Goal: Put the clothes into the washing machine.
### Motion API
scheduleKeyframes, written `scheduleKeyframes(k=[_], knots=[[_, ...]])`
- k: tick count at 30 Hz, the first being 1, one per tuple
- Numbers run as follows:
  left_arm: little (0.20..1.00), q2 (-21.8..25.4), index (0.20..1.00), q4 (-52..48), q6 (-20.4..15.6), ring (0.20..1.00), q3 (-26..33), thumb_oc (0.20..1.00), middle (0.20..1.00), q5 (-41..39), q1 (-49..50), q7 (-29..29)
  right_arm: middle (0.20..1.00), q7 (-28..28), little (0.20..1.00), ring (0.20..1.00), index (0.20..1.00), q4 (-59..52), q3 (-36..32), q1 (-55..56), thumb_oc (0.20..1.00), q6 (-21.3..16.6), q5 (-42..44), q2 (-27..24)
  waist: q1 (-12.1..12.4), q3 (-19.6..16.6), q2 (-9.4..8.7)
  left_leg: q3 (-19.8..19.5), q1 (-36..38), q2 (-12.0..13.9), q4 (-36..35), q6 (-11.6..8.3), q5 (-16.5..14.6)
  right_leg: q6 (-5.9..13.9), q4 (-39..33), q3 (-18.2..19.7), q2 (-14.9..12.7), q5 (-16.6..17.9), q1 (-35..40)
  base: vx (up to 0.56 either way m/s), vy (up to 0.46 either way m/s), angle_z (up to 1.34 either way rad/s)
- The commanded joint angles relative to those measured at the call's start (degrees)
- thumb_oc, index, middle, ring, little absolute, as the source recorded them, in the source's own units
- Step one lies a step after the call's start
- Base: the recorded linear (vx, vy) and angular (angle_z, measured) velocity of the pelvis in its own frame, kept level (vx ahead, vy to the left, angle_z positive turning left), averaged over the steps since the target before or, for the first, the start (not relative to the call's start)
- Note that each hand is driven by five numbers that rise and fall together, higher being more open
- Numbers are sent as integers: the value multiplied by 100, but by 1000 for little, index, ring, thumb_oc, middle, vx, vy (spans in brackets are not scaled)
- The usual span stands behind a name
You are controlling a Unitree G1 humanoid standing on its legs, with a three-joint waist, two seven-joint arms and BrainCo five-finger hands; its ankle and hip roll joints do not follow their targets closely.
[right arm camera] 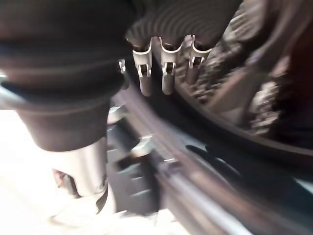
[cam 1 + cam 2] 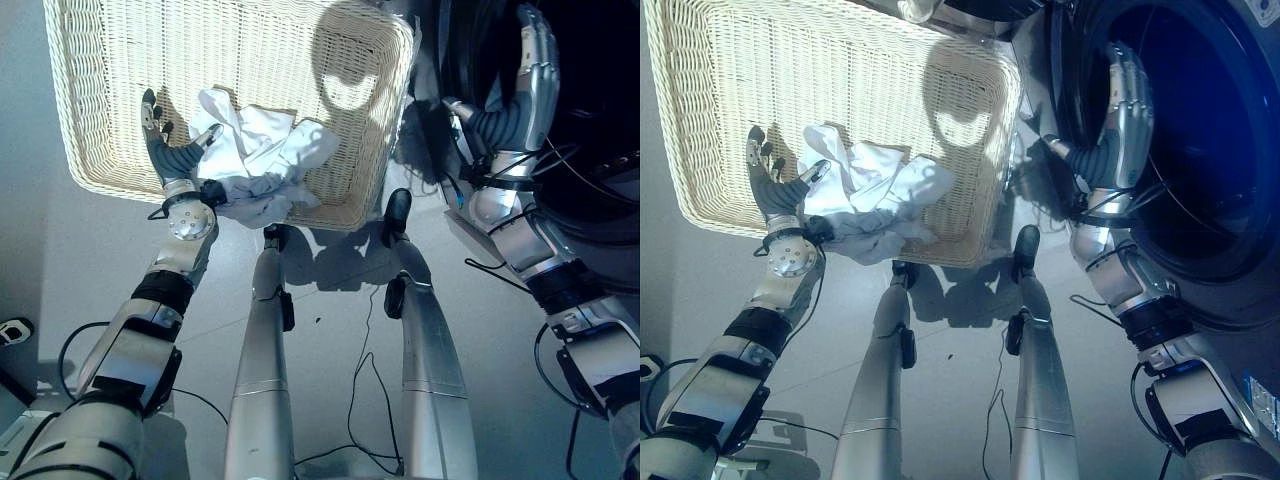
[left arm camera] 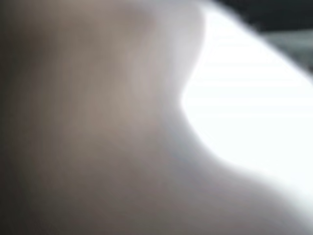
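Observation:
A bundle of white clothes [image 2: 255, 150] lies in the near part of a wicker basket [image 2: 110, 70], and one end hangs over its front rim. My left hand [image 2: 165, 150] stands upright in the basket against the left side of the bundle. It is open, with the fingers straight and the thumb resting on the cloth. White cloth [image 3: 254, 107] shows very close in the left wrist view. My right hand [image 2: 1125, 100] is raised at the round opening of the washing machine [image 2: 1210, 150], open and holding nothing. Its fingers [image 1: 151, 73] point at the dark drum rim.
The basket stands on the pale floor to the left of the washing machine, its right corner close to the machine's door ring [image 2: 1065, 110]. Open floor [image 2: 60, 260] lies to the left of and in front of the basket.

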Motion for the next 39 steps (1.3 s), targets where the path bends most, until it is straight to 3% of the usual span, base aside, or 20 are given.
scheduleKeyframes(k=[1, 9, 17, 25, 30, 39], knots=[[1000, -156, 1000, -203, -55, 1000, 413, 1000, 1000, 331, 115, 377, 1000, 539, 1000, 1000, 1000, -892, 403, -16, 1000, -697, -358, -83, -55, -130, 228, 25, -76, -416, 462, 328, -283, 369, -172, -215, 375, 54, 429, 0, 0, 0], [1000, -129, 1000, 7, 84, 1000, 411, 1000, 1000, 537, -117, 854, 1000, 1274, 1000, 1000, 1000, -1059, 1199, -757, 1000, -792, -183, 173, 111, -130, 252, -29, -69, -449, 434, 297, -197, 348, -188, -307, 338, 48, 472, -7, -14, 2], [1000, 56, 1000, 374, -2, 1000, 621, 1000, 1000, 1153, -415, 2205, 1000, 1716, 1000, 1000, 1000, -849, 1902, -1545, 1000, -51, 84, 725, 367, -130, 263, -140, -74, -527, 393, 281, -111, 294, -234, -441, 297, 71, 499, 6, -40, 3], [1000, 102, 1000, 306, -218, 1000, 665, 1000, 1000, 1176, -425, 2331, 1000, 1887, 1000, 1000, 1000, -619, 2143, -1685, 1000, 243, 122, 935, 473, -130, 299, -183, -86, -557, 411, 288, -79, 274, -209, -487, 272, 89, 500, 10, -13, 5], [1000, 97, 1000, 271, -404, 1000, 693, 1000, 1000, 728, -504, 2251, 1000, 2585, 1000, 1000, 1000, 28, 2486, -1708, 1000, 809, 263, 1253, 578, -130, 333, -210, -33, -580, 501, 290, -118, 284, -110, -542, 200, 26, 574, 12, -12, 2], [1000, 210, 1000, 364, -287, 1000, 537, 1000, 1000, 616, -759, 2100, 1000, 3881, 1000, 1000, 1000, 969, 3001, -1769, 1000, 1922, 612, 1390, 634, -130, 316, -252, -97, -592, 524, 302, -59, 275, -92, -621, 152, 92, 533, 9, -12, 2]])
